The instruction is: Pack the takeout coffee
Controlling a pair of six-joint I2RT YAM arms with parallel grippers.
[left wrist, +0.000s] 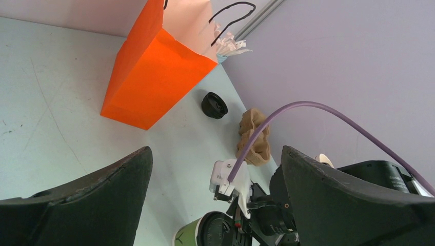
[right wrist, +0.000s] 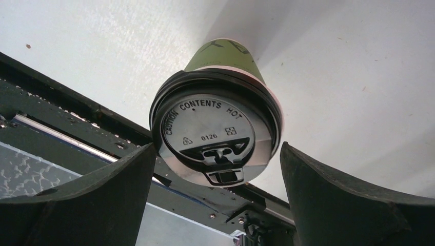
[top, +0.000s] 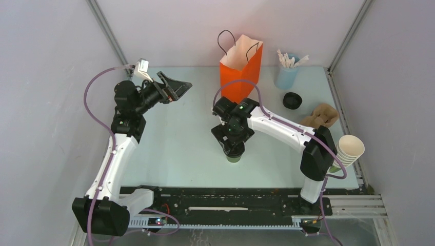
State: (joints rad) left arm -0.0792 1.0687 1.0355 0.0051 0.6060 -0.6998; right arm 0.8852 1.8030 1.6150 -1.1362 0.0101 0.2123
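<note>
— Straddling the takeout coffee [right wrist: 210, 128], right tool [right wrist: 215, 148] gapes, fingers clear of its lid; it stands front-centre on the desk [top: 179, 148].
— Left tool [left wrist: 216, 149] wide, empty. Beyond: one orange bag [top: 241, 66], one loose lid [top: 292, 100], one stick cup [top: 286, 74].

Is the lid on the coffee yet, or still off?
On. The right wrist view shows the black lid seated over the mouth of the green cup, with no gap seen.

Upper right: blue cup of sticks [top: 286, 72], black lid [top: 292, 100], brown cup carrier on tabletop [top: 179, 138]; stacked cups [top: 349, 149], right edge.
</note>
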